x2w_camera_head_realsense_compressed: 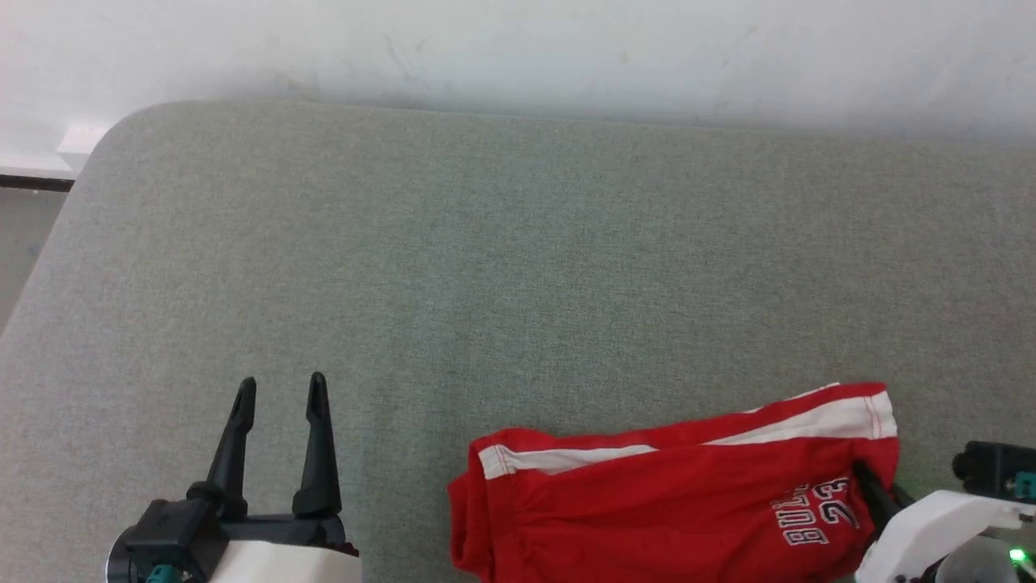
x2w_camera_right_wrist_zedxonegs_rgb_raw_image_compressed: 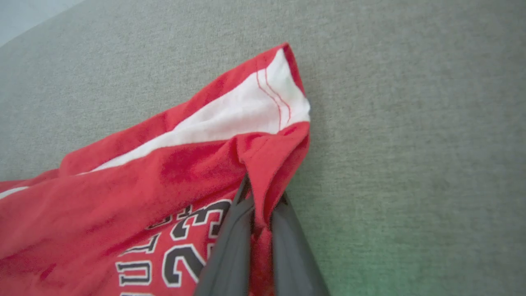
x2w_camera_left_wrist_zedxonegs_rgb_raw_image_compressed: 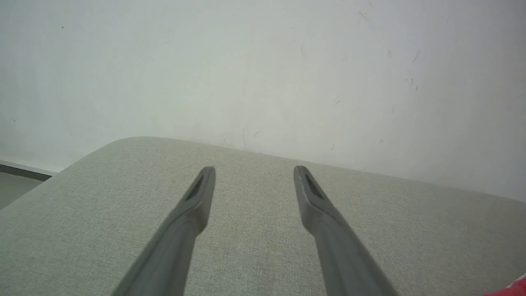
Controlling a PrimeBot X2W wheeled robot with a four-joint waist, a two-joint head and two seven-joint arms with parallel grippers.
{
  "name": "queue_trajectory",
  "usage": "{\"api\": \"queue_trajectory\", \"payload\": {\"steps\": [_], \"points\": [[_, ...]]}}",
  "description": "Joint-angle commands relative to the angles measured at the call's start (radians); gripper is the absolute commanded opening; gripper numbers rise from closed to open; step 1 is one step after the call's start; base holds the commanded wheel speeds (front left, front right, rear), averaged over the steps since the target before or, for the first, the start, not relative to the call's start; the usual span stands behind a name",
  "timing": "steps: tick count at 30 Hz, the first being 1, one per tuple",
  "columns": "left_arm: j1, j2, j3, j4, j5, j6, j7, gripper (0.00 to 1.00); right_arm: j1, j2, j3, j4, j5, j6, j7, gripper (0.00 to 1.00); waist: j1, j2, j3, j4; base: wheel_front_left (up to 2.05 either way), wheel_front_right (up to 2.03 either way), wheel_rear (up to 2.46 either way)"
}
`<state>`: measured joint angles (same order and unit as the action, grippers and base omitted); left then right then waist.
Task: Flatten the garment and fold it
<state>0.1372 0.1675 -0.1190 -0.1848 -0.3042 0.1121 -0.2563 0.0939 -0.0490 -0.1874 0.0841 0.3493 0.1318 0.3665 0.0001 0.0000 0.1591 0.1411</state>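
The garment (x2w_camera_head_realsense_compressed: 672,494), bright red shorts with a white side stripe and "BULLS 23" lettering, lies bunched at the lower right of the grey-green cushion. My right gripper (x2w_camera_head_realsense_compressed: 870,478) is shut on the garment's leg hem, close to the lettering. In the right wrist view the two dark fingers (x2w_camera_right_wrist_zedxonegs_rgb_raw_image_compressed: 230,246) pinch a fold of red cloth (x2w_camera_right_wrist_zedxonegs_rgb_raw_image_compressed: 271,164) between them. My left gripper (x2w_camera_head_realsense_compressed: 279,389) hovers open at the lower left, well clear of the garment, with nothing between its fingers (x2w_camera_left_wrist_zedxonegs_rgb_raw_image_compressed: 193,205). A sliver of the garment (x2w_camera_left_wrist_zedxonegs_rgb_raw_image_compressed: 515,288) peeks in at the left wrist view's lower right corner.
A broad grey-green cushioned surface (x2w_camera_head_realsense_compressed: 486,259) stretches ahead, with a rounded corner at the far left. A pale wall (x2w_camera_head_realsense_compressed: 518,48) rises behind it. A strip of floor and dark skirting (x2w_camera_head_realsense_compressed: 32,183) lies beyond the left edge.
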Motion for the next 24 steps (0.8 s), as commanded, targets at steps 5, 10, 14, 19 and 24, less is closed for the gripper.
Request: {"api": "queue_trajectory", "payload": {"steps": [5,10,14,19,24], "points": [[0.000,-0.015,0.021,0.010,0.019,-0.024,-0.005,1.00,-0.032,-0.001,-0.084,-0.034,-0.043,-0.001,0.011,0.00,-0.0001,0.0000,0.006,-0.009,0.00,0.00,0.00],[0.000,-0.024,0.038,0.019,0.027,-0.040,-0.005,1.00,-0.031,-0.001,-0.191,-0.081,-0.107,-0.001,0.034,0.00,-0.0001,0.0000,0.012,-0.021,0.00,0.00,0.00],[-0.004,-0.030,0.046,0.030,0.033,-0.051,-0.005,1.00,-0.026,-0.001,-0.260,-0.113,-0.150,-0.001,0.049,0.00,-0.0001,0.0000,0.014,-0.030,0.00,0.00,0.00],[-0.006,-0.039,0.051,0.044,0.039,-0.060,-0.005,1.00,-0.013,-0.001,-0.214,-0.154,-0.092,-0.001,0.079,0.00,-0.0001,0.0000,0.011,-0.043,0.00,0.00,0.00],[0.000,-0.052,0.051,0.056,0.045,-0.065,-0.005,1.00,0.034,-0.001,-0.080,-0.249,0.011,-0.001,0.108,0.00,-0.0001,0.0000,-0.006,-0.050,0.00,0.00,0.00]]}}
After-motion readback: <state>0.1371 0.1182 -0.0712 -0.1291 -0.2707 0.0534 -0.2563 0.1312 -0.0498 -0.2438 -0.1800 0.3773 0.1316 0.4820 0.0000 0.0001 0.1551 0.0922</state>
